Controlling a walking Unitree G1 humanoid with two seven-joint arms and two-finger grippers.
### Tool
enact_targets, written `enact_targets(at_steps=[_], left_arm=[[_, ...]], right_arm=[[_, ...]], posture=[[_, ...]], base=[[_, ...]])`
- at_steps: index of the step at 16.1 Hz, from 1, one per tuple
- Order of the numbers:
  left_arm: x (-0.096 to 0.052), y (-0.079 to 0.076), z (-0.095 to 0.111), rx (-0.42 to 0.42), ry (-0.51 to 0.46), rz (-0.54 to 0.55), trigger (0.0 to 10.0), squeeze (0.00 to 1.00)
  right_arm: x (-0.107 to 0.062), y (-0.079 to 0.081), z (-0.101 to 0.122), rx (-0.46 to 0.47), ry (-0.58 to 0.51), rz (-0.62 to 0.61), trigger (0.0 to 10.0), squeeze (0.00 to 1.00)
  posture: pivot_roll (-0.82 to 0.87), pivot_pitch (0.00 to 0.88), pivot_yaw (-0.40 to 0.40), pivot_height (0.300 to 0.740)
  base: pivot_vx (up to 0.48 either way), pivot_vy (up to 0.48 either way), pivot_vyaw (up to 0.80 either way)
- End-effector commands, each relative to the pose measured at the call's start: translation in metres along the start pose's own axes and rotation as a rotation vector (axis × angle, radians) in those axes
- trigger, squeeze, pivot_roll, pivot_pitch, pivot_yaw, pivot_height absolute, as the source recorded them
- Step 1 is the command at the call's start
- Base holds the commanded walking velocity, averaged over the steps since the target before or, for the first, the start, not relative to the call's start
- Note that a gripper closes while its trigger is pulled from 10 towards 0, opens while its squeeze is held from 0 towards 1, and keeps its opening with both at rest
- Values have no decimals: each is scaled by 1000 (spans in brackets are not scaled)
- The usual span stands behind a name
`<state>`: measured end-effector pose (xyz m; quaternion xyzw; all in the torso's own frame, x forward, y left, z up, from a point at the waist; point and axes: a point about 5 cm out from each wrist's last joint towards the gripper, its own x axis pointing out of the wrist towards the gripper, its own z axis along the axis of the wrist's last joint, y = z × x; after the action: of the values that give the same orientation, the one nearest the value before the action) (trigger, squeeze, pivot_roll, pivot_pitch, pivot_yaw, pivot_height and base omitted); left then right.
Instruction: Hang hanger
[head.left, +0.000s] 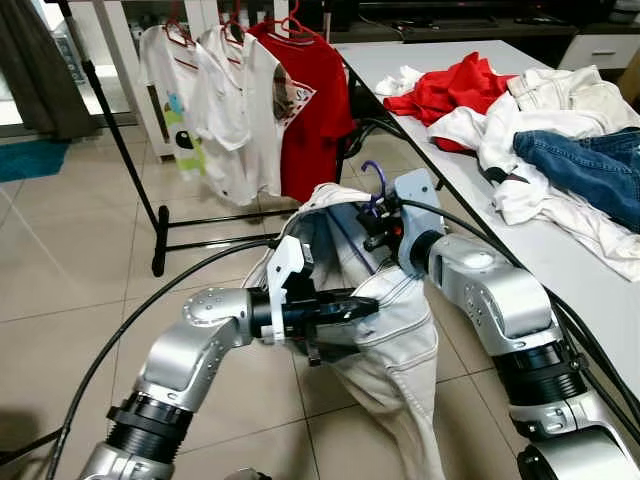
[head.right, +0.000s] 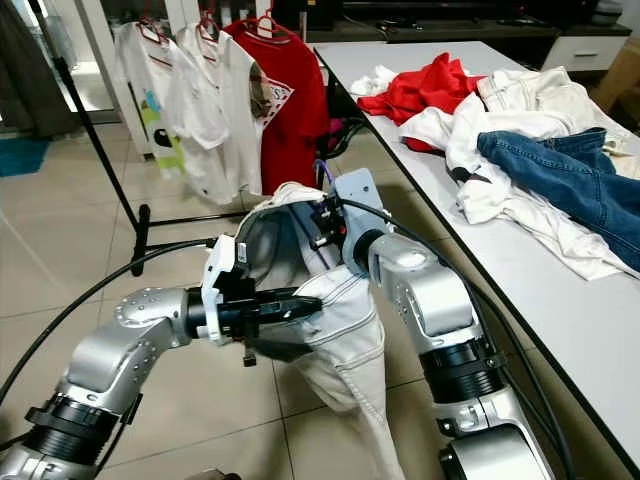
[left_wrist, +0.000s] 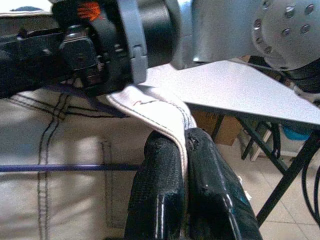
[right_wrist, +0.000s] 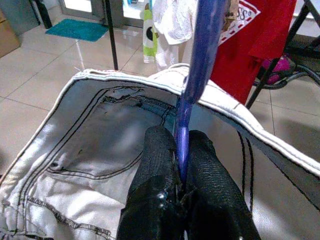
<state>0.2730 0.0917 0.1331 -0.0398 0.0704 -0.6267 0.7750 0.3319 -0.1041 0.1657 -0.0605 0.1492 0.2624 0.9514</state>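
A pair of white jeans (head.left: 400, 330) hangs in front of me between both arms, waistband open upward. My left gripper (head.left: 368, 306) is shut on the near waistband edge; in the left wrist view its fingers (left_wrist: 160, 190) pinch the white hem. My right gripper (head.left: 378, 222) is shut on a purple hanger (right_wrist: 200, 65), whose hook (head.left: 373, 180) pokes above the waistband; its thin bar (left_wrist: 65, 168) runs across inside the jeans. A black clothes rack (head.left: 120, 120) stands at the back left with two white T-shirts (head.left: 225, 110) and a red one (head.left: 310, 100) on hangers.
A white table (head.left: 560, 270) runs along my right, piled with a red garment (head.left: 450, 90), white clothes (head.left: 520, 130) and blue jeans (head.left: 590, 165). The rack's base bar (head.left: 215, 230) lies on the tiled floor. A black cable (head.left: 110, 340) loops at my left.
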Motion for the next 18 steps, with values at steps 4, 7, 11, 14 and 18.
enact_targets(at_steps=[4, 7, 11, 14, 18], left_arm=[[-44, 37, -26, -1, 191, 308, 0, 0], [-58, 49, -53, -52, 319, 461, 0, 0], [-52, 59, -70, -73, 372, 587, 10000, 0], [-53, 64, -67, -57, 341, 618, 10000, 1000], [-53, 53, -49, -32, 200, 482, 10000, 1000]], right_arm=[[-15, -21, 8, -33, -42, -54, 10000, 0], [-19, -23, 11, -34, -54, -40, 10000, 0], [-18, -17, 17, -23, -75, -2, 10000, 0], [-19, -14, 18, -6, -77, 6, 10000, 0], [-21, -19, 4, 30, -33, -32, 10000, 0]], posture=[[-209, 0, 21, 740], [-204, 0, 16, 740], [-197, 0, 12, 740], [-196, 0, 11, 740], [-187, 0, 16, 740]], base=[[0, 0, 0], [0, 0, 0], [0, 0, 0], [0, 0, 0], [0, 0, 0]])
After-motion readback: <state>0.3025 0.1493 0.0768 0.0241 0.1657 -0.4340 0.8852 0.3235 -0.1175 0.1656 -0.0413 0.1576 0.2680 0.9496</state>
